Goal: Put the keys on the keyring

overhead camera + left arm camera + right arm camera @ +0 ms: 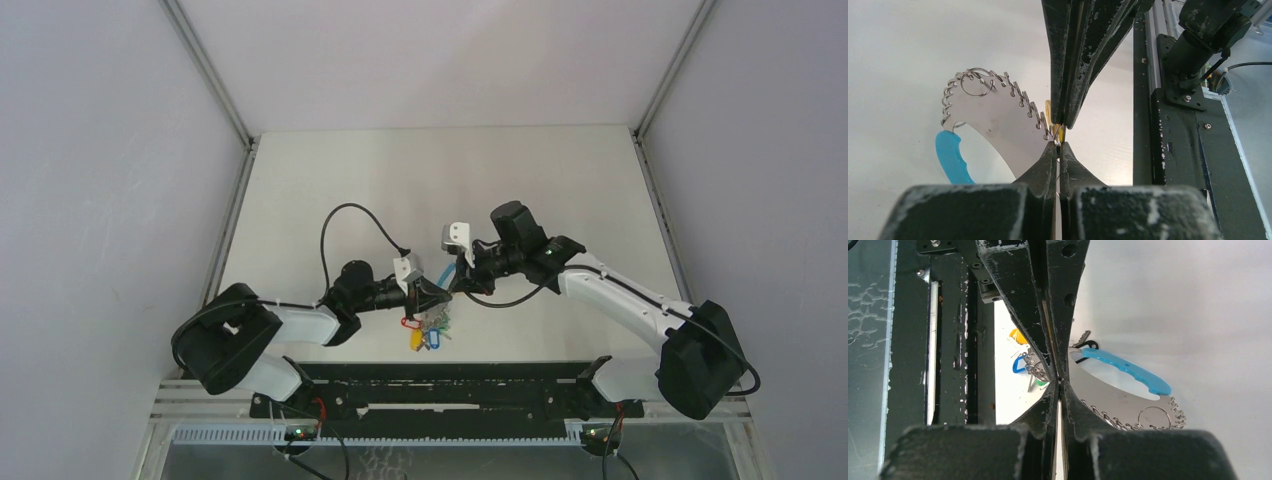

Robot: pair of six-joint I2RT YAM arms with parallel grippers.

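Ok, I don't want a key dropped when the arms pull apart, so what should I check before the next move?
1. Left gripper shut: ok.
2. Right gripper shut: ok.
3. Keyring pinched where the two grippers meet: cannot tell which one holds it.
4. Yellow key threaded on a ring: cannot tell, the grippers hide it.
5. Green key on the keyring: cannot tell, its attachment is hidden.
6. Room between the two gripper tips: not ok, they nearly touch.

place: robotics lab cell | evidence: bare grey panel walls; white table; black mounting rail
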